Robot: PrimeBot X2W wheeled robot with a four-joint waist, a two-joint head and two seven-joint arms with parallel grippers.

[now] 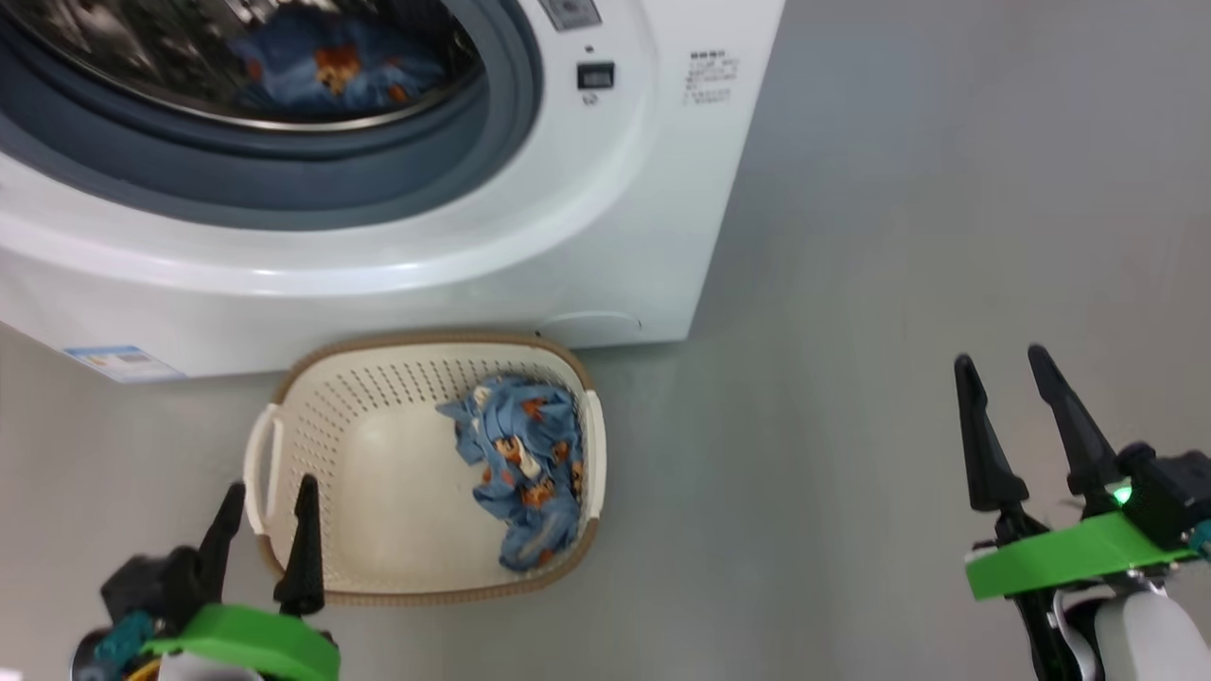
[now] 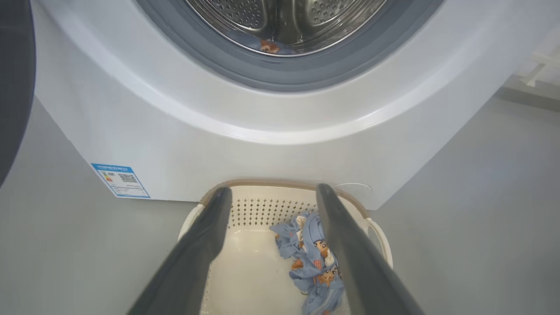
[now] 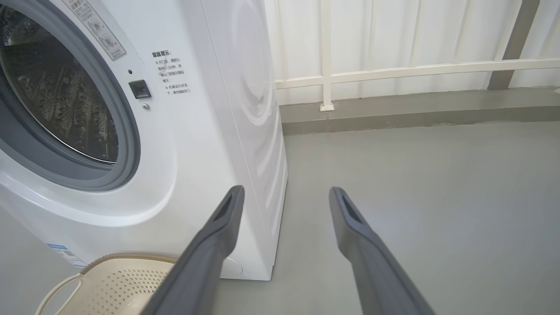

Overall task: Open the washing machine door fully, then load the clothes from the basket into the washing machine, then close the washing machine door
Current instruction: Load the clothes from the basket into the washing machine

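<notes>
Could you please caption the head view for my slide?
Left gripper and right gripper open; one blue garment in the basket, another garment inside the washing machine.

Basket [image 1: 378, 492] on the floor [image 1: 851, 284] just before the washing machine [image 1: 587, 236]; clothes [image 1: 525, 473] lie at its right side, more inside the drum [image 1: 123, 47].

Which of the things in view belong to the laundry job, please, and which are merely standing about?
Job: washing machine, basket, clothes in it, one garment in the drum.
Standing about: white railing, grey kerb below it.
</notes>
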